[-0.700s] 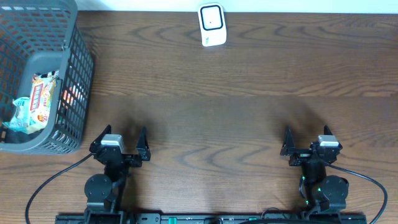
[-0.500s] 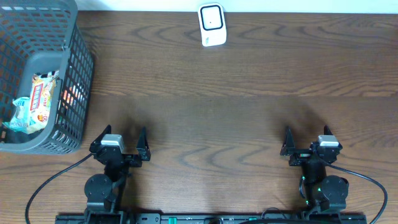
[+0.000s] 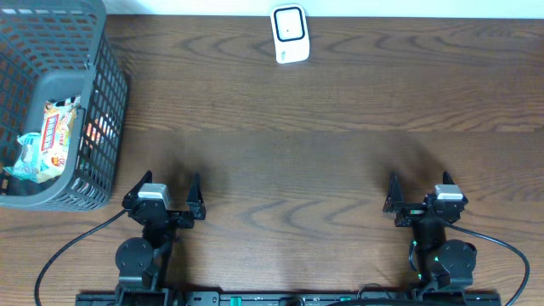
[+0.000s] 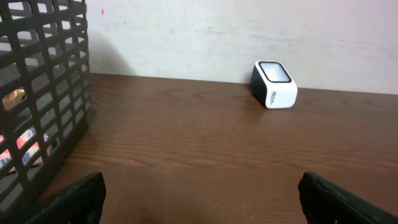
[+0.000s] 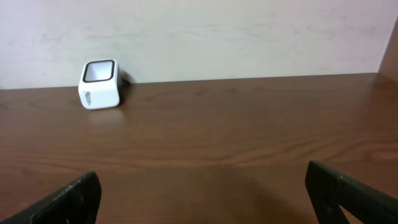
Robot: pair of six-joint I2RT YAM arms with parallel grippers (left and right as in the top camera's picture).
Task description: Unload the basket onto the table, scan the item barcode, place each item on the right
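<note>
Dark brown wood-grain desk (image 3: 323, 127), with a pale scuffed wall (image 4: 217, 31) along its far edge.

- Far left corner: a grey plastic lattice basket (image 3: 106, 110) stands upright. Inside, on its floor, lies an orange-and-white printed snack packet (image 3: 58, 136). A pale blue-white wrapped packet (image 3: 24, 157) lies just beside it on the left, and they seem to touch. No barcode can be made out on either. Neither end effector is near them.
- Near edge, left: the left end effector (image 3: 164, 189) sits low over the desk, pointing at the far edge. Its jaws are spread wide with nothing between them. The left wrist view shows its two dark fingers (image 4: 74, 199) in the bottom corners, with bare desk between.
- Far edge, about the middle: a small white box-shaped scanner with a black-rimmed window (image 3: 289, 32) sits close to the wall, well apart from the basket and both arms.
- Near edge, right: the right end effector (image 3: 422, 191) is also low, jaws wide apart and empty. It faces the far edge, and the scanner appears to the upper left in its wrist view.
</note>
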